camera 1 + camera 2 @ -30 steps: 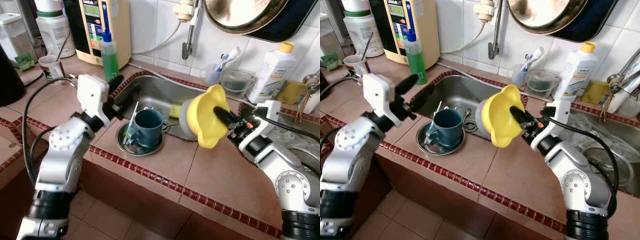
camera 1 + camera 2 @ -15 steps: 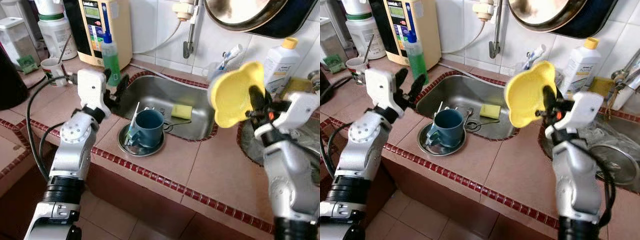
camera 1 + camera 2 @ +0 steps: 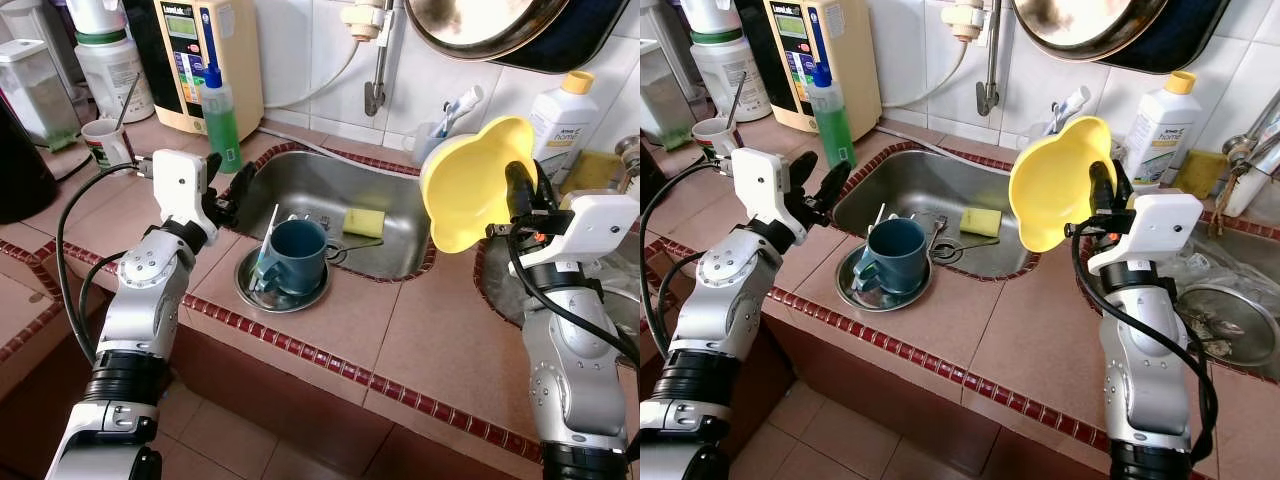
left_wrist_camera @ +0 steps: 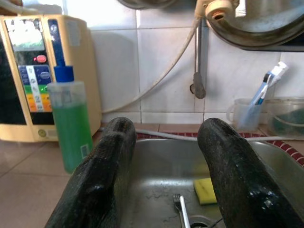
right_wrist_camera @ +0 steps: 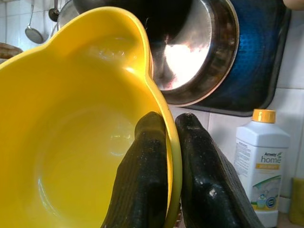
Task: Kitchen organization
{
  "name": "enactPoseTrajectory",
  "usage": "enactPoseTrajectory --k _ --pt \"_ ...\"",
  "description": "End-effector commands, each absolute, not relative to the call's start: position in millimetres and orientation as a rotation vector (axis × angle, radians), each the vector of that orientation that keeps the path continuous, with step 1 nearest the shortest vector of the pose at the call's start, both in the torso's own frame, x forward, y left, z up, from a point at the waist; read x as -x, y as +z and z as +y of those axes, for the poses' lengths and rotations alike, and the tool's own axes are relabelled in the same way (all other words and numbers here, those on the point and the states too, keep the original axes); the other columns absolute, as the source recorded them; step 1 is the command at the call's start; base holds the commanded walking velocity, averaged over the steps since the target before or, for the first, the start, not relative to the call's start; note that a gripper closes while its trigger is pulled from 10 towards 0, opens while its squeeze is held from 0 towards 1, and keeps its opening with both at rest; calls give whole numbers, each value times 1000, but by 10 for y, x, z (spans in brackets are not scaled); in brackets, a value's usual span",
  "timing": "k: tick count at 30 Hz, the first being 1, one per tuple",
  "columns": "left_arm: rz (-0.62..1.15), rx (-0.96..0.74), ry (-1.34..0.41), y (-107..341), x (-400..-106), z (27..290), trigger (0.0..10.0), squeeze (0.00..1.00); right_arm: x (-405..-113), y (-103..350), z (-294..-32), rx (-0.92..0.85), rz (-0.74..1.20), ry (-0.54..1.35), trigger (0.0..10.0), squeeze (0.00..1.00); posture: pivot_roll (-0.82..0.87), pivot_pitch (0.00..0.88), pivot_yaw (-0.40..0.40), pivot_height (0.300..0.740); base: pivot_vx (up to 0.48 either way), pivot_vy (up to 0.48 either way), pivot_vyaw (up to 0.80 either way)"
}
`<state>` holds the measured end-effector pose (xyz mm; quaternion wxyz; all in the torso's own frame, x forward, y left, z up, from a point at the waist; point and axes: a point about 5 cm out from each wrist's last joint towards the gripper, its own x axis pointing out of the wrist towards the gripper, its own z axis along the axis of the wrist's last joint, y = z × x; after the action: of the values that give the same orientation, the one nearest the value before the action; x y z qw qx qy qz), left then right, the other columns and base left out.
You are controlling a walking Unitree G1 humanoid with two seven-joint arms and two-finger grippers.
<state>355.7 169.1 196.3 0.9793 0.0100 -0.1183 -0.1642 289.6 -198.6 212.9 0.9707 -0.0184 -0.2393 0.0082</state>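
A yellow bowl (image 3: 473,187) is pinched by its rim in the right claw (image 3: 521,195), raised above the worktop (image 3: 400,335). The left claw (image 3: 226,180) is held spread beside the sink (image 3: 320,190).

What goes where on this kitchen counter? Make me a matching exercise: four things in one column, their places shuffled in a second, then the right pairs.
Things
1. yellow bowl
2. blue mug
3. yellow sponge
4. green soap bottle

Places
A. lying in the steel sink
B. standing on the counter in front of the cream appliance
C. pinched at the rim by the right gripper, held up in the air
D. sitting on the metal plate at the sink's near edge

Pairs: 1-C, 2-D, 3-A, 4-B
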Motion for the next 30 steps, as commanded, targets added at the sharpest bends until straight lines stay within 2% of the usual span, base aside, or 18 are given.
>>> enactPoseTrajectory --k 1,8,16,30 --pt "-230 -12 -313 1912 -3549 1724 10000 0 -2895 2109 -2009 42 -484 3 10000 0 -109 0 4 740 0 0 0" --pt "-189 27 -274 1730 -3471 1740 10000 0 -2876 1940 -2067 23 -434 -68 10000 0 -105 0 -5 740 0 0 0" --pt "-213 24 -289 1807 -3496 1752 10000 0 -2928 1966 -2063 41 -437 -54 10000 0 -97 0 -12 740 0 0 0" --pt "-228 26 -305 1834 -3476 1727 10000 0 -2950 1978 -2053 60 -442 -43 10000 0 -97 0 -14 740 323 0 0"
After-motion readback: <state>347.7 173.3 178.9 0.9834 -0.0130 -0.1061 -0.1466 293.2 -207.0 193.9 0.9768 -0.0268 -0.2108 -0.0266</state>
